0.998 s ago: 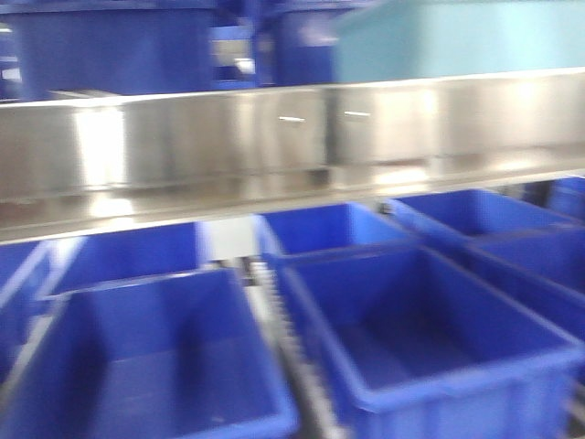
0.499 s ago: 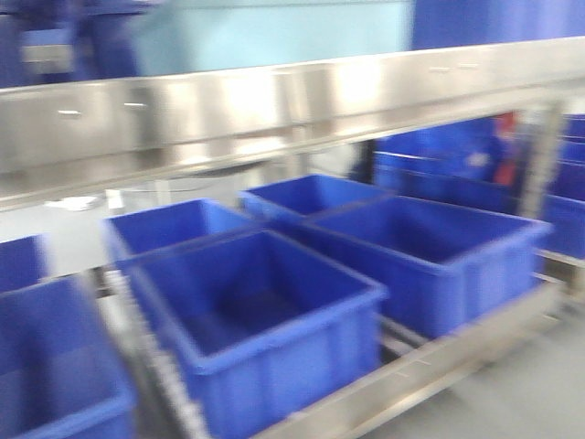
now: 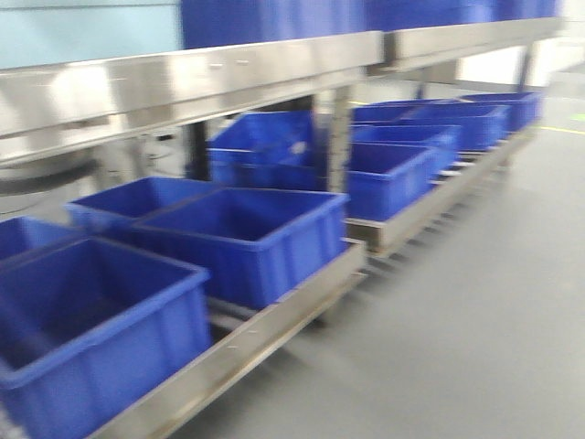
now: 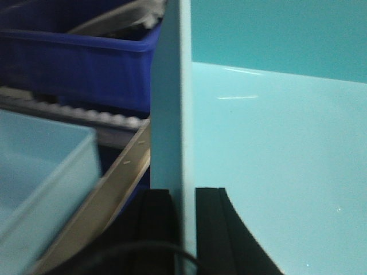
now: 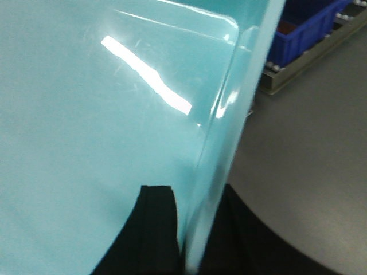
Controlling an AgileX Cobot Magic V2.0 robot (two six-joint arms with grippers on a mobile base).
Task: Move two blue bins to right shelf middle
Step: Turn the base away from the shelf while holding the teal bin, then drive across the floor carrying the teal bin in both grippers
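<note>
The front view is blurred, but I can make out the steel rack (image 3: pixel 334 137) running from the left edge towards the far right, with grey floor (image 3: pixel 475 311) beside it. Its brushed-steel front rail (image 3: pixel 183 78) crosses the upper left. Dark royal-blue bins (image 3: pixel 247 233) sit in rows on the bottom level below it, and more stand above it. At the far left, above the rail, I see a pale cyan surface (image 3: pixel 87 32), too smeared to name.

In the left wrist view the light-blue bin (image 4: pixel 275 160) fills the right half, its wall standing upright. The left gripper (image 4: pixel 182 197) is clamped on that wall, with one black finger (image 4: pixel 155 217) on the outer face and the other inside.

A second light-blue bin (image 4: pixel 40 166) lies at the lower left, next to a roller track (image 4: pixel 86 112).

The right gripper (image 5: pixel 192 197) pinches a light-blue wall in the same way, inside and out — whether it is the same bin, I cannot tell.
</note>
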